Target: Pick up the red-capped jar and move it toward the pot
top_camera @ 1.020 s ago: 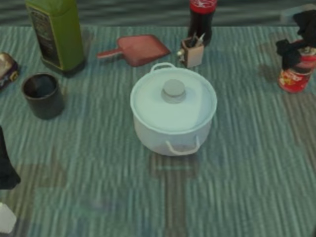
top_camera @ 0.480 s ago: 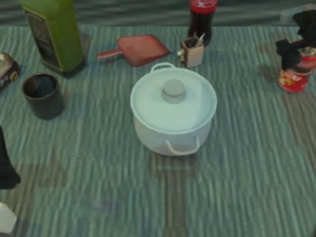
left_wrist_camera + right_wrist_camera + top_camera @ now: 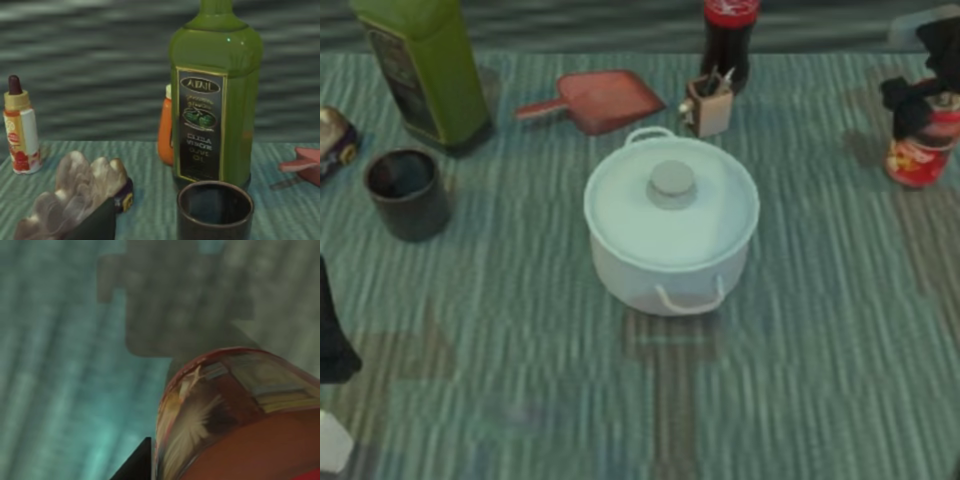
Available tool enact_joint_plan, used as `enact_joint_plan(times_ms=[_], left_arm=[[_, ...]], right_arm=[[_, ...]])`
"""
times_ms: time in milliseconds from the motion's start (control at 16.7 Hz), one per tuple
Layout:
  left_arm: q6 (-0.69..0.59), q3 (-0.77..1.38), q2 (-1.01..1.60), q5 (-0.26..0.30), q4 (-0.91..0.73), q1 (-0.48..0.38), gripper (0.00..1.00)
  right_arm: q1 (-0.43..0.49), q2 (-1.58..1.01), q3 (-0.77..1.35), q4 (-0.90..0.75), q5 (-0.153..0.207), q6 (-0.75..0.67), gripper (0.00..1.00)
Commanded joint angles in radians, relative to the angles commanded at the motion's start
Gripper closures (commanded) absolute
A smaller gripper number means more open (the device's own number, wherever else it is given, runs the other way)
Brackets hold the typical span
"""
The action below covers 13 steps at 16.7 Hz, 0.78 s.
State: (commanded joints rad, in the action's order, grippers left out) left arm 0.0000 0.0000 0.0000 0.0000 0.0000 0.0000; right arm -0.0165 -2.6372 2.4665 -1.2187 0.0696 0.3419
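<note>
At the near left edge of the top view the left arm (image 3: 332,340) sits parked, only a dark part of it in sight, and whether its jaws are wide or narrow cannot be told. Farther in, at the middle of the tabletop (image 3: 520,350), stands the pot (image 3: 671,235), white and lidded, with a grey knob and loop handles, nothing touching it. To its left is a small black cup (image 3: 406,192), and behind that a tall green bottle (image 3: 423,65). Beyond the pot lie a red dustpan (image 3: 598,100), a small box of utensils (image 3: 709,104) and a cola bottle (image 3: 730,35). At the far right, well apart from the pot, is the red-capped jar (image 3: 920,150), with the right gripper (image 3: 920,100) down over its lid. The right wrist view shows the jar's red label and glass wall filling the lower right of the frame right beside a dark finger edge, with the cloth and a shadow beneath. The jaws appear to be closed around the jar at its top, though the contact itself is hidden. As a judgement, the grasp looks made and the jar may be just off the surface; the carry across toward the pot is all left to do.
</note>
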Motion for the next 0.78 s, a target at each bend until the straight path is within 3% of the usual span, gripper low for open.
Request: enact_joint_plan(times_ms=[480, 780], left_arm=[[0.0, 0.0, 0.0, 0.0, 0.0, 0.0, 0.0], [0.0, 0.0, 0.0, 0.0, 0.0, 0.0, 0.0]], right_arm=[[0.012, 0.421, -0.451, 0.023, 0.005, 0.003, 1.0], [0.015, 0.528, -0.559, 0.028, 0.007, 0.004, 1.0]])
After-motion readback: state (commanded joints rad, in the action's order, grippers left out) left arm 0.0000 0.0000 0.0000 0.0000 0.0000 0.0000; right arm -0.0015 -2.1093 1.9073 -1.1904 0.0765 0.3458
